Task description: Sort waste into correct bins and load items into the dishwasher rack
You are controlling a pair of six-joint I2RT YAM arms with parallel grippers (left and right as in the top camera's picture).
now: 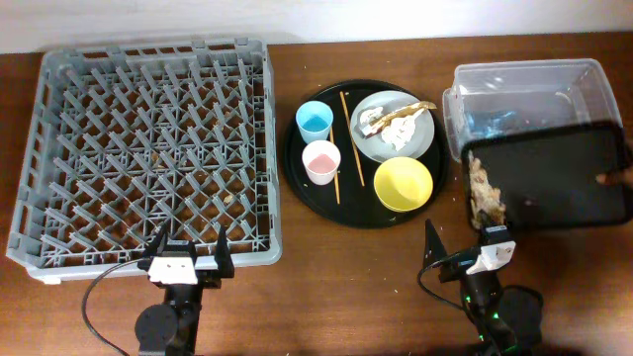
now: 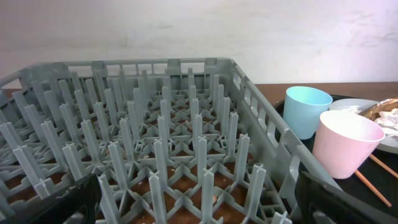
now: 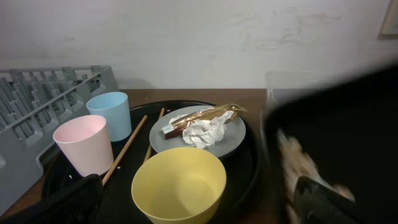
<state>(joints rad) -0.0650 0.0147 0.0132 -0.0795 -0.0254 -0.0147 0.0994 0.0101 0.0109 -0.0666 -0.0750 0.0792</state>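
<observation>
The grey dishwasher rack (image 1: 148, 148) fills the left of the table. A round black tray (image 1: 297, 168) carries the blue cup (image 1: 315, 121), pink cup (image 1: 321, 161), yellow bowl (image 1: 403, 184), chopsticks (image 1: 351, 138) and the grey plate (image 1: 381, 143) with tissue (image 1: 401, 131) and gold wrapper (image 1: 396, 111). The clear tub (image 1: 529, 94) stands at the right. The black rectangular tray (image 1: 549, 178) lies tilted over it, with food scraps (image 1: 485, 193) at its left end. My left gripper (image 1: 191, 252) is open at the rack's near edge (image 2: 155, 143). My right gripper (image 1: 463, 247) is open facing the bowl (image 3: 178, 183).
A fingertip (image 1: 615, 178) shows at the black tray's right edge. In the right wrist view that tray (image 3: 336, 124) is blurred and close to my right finger. Bare brown table (image 1: 326, 297) lies along the front between the arms.
</observation>
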